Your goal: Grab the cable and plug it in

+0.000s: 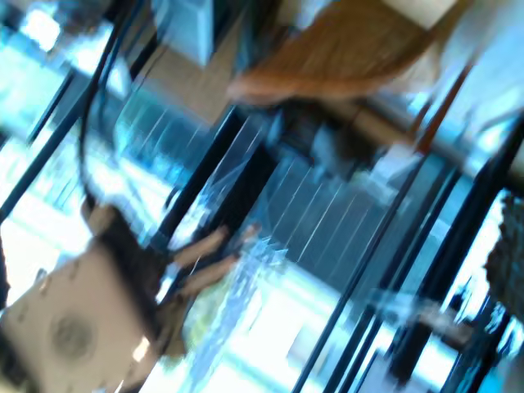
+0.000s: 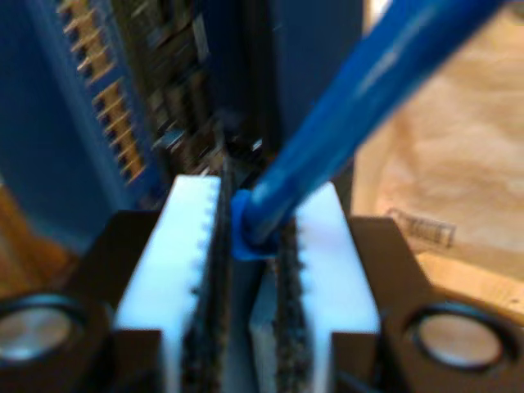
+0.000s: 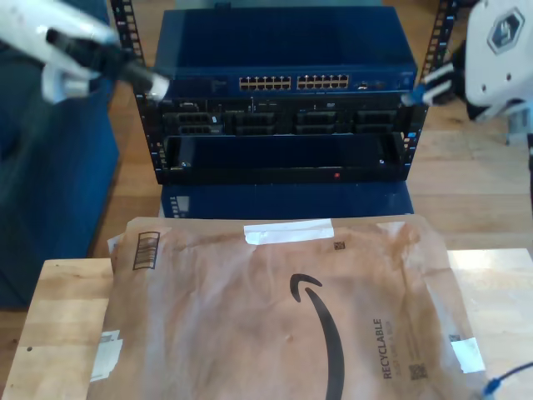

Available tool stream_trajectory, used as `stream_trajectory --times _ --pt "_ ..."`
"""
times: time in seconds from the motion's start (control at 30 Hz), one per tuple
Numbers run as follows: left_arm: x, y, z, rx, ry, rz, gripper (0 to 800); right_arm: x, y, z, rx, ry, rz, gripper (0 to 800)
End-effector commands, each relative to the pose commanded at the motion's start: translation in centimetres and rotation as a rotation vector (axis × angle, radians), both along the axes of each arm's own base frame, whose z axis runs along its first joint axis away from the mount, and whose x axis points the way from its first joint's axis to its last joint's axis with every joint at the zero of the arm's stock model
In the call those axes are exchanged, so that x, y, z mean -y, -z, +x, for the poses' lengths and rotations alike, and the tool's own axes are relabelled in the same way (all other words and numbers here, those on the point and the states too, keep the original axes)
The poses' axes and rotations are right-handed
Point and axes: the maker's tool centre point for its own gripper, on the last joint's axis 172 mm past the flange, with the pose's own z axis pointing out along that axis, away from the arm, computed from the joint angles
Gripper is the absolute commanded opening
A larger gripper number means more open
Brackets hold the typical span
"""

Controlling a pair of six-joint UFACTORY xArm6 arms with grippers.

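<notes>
- My second gripper (image 2: 250, 246): white fingers (image 2: 192, 246) with dark, toothed inner pads, on a black body with two round silver screws.
- Exterior view: white arm casings, one bearing a grey hexagonal mark.

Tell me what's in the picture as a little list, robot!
Cable: blue, pinched in my second claw
Claw spot: close to the switch, at the exterior view's upper right
Switch: blue, with a row of ports
Envelope: brown paper, lying on the wooden table
Other arm: blurry, at the exterior view's upper left
</notes>
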Motion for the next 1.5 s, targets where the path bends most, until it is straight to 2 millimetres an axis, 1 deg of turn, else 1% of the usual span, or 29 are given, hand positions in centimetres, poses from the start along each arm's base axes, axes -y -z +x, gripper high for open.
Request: stream_trajectory --times 0.07,0.1,0.13,0.2,0.27,0.3,0.33,0.4,0.5,0.57,0.6,0.63,0.7,0.8,0.9,0.97,1.0,1.13,1.2,1.3,1.43,1.5 --pt "-3.9 1.8 -0.7 0.019 0.003 0.078 797 1.7 2.3 -0.4 -0.071 0.014 -0.053 0" --pt "-6.3 2.8 -1.5 0.008 -0.01 0.129 797 2.1 2.8 -0.7 -0.087 0.011 -0.074 0" --pt "-8.1 4.0 -2.9 -0.022 -0.017 0.175 797 2.3 3.1 -0.8 -0.098 0.011 -0.087 0" --pt "-10.3 6.1 -6.6 -0.058 0.017 0.251 798 2.7 5.1 -1.7 -0.15 0.025 -0.096 0" --pt "-12.5 8.0 -10.9 -0.058 0.093 0.304 797 3.6 6.8 -2.3 -0.189 0.056 -0.126 0" --pt "-13.7 9.3 -13.2 -0.066 0.124 0.304 798 3.9 7.8 -2.7 -0.212 0.069 -0.14 0" --pt "-14.7 10.6 -15.3 -0.065 0.147 0.283 798 4.1 8.9 -3.2 -0.238 0.081 -0.149 0" --pt "-16.4 13.0 -18.7 -0.048 0.172 0.21 798 3.9 10.8 -4.2 -0.277 0.085 -0.15 0" --pt "-19.6 15.5 -23.3 -0.042 0.178 0.169 798 4.0 13.5 -5.5 -0.329 0.084 -0.156 0" --pt "-20.9 17.4 -25.9 -0.048 0.179 0.161 798 3.9 14.2 -6.2 -0.34 0.083 -0.156 0" --pt "-21.3 18.4 -27.1 -0.047 0.174 0.15 798 3.9 14.6 -6.7 -0.345 0.083 -0.157 0" --pt "-21.7 19.2 -28.2 -0.039 0.161 0.141 798 3.8 15.2 -7.2 -0.357 0.088 -0.154 0" --pt "-23.4 20.5 -29.7 -0.001 0.131 0.159 798 3.7 15.6 -7.8 -0.363 0.091 -0.151 0" --pt "-26.2 21.8 -31.6 0.041 0.106 0.224 798 3.3 15.5 -7.8 -0.356 0.081 -0.153 0" --pt "-27.8 22.4 -33.8 0.065 0.124 0.27 798 3.2 15.5 -7.8 -0.358 0.081 -0.153 0" --pt "-28.2 22.9 -35.1 0.093 0.126 0.302 798 3.2 15.9 -8.0 -0.366 0.08 -0.155 0" --pt "-27.8 23.4 -35.8 0.104 0.126 0.306 798 3.2 16.4 -8.3 -0.376 0.082 -0.154 0" --pt "-25.0 24.7 -39.7 0.132 0.161 0.259 798 3.3 17.5 -8.5 -0.38 0.086 -0.156 0" --pt "-23.9 25.1 -41.1 0.161 0.155 0.247 798 3.2 17.9 -8.9 -0.374 0.078 -0.166 0" --pt "-21.9 25.7 -42.3 0.215 0.171 0.219 798 3.4 18.5 -9.4 -0.383 0.078 -0.176 0" --pt "-19.9 26.9 -44.1 0.21 0.184 0.184 798 3.4 18.6 -9.8 -0.378 0.075 -0.176 0" --pt "-19.1 27.8 -44.6 0.219 0.197 0.171 798 3.4 18.7 -9.8 -0.379 0.077 -0.176 0"
